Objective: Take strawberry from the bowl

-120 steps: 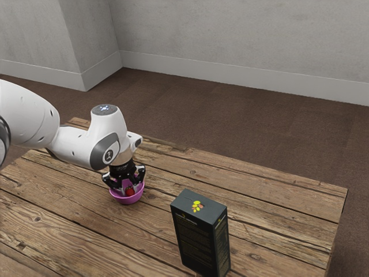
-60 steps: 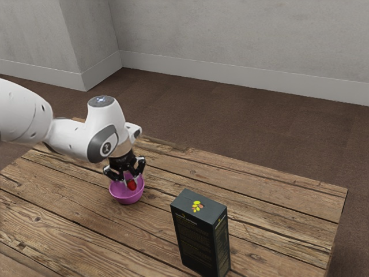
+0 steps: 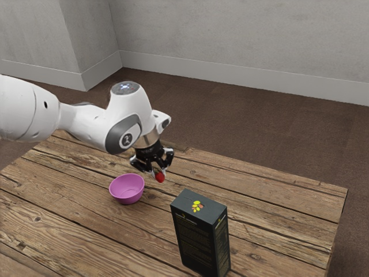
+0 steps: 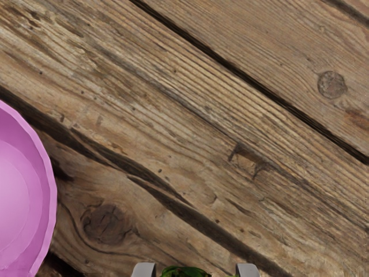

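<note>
Tool is closed on the strawberry, fingers parted by the fruit's width, holding it above the counter, outside the pink bowl. A dark box stands nearby. Removal looks achieved; next calls for a steady grip and probably gentle lowering, away from bowl and box.

White, smooth-shelled arm reaching in from exterior view's left, forearm sloping gently down. Bulky white wrist with grey joint covers bent so lower end faces tabletop, leaning slightly toward exterior view's right. Black two-finger hand raised, pointing down, closed in firm grip. Pale grey fingertips facing each other, apart, in wrist view.
</note>
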You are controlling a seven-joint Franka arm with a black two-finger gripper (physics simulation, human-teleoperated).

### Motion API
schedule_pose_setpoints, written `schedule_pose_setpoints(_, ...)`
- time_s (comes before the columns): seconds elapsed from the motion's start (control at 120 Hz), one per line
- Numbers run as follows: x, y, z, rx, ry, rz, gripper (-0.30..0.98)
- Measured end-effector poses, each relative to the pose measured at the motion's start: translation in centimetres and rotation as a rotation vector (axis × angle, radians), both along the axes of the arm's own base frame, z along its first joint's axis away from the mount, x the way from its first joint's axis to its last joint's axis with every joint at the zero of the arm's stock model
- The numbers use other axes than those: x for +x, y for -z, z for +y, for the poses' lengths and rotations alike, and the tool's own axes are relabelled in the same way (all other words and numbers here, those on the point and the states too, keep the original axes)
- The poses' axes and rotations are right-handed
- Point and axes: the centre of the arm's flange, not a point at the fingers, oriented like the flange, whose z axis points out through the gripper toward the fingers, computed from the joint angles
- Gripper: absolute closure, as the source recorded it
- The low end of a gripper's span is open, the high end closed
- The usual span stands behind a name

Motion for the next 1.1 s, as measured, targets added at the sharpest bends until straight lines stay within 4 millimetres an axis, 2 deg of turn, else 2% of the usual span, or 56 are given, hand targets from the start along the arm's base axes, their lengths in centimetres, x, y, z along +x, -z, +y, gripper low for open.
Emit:
schedule_pose_setpoints(0.15,0.8,2.0,-5.5,0.009,0.074,0.019,0.66)
schedule_pose_setpoints(0.375,1.4,3.0,-12.5,-0.010,0.158,0.011,0.65)
schedule_pose_setpoints(0.7,2.1,6.3,-13.8,-0.004,0.166,0.044,0.62)
schedule_pose_setpoints(0.875,2.2,6.4,-13.9,-0.008,0.174,0.044,0.30)
schedule_pose_setpoints(0.933,2.3,5.4,-13.8,-0.013,0.179,0.031,0.23)
schedule_pose_setpoints(0.992,2.5,3.1,-13.3,-0.025,0.183,0.005,0.18)
schedule_pose_setpoints(1.05,2.5,-1.3,-12.2,-0.040,0.183,-0.023,0.14)
schedule_pose_setpoints(1.1,2.9,-5.6,-10.5,-0.046,0.169,-0.041,0.12)
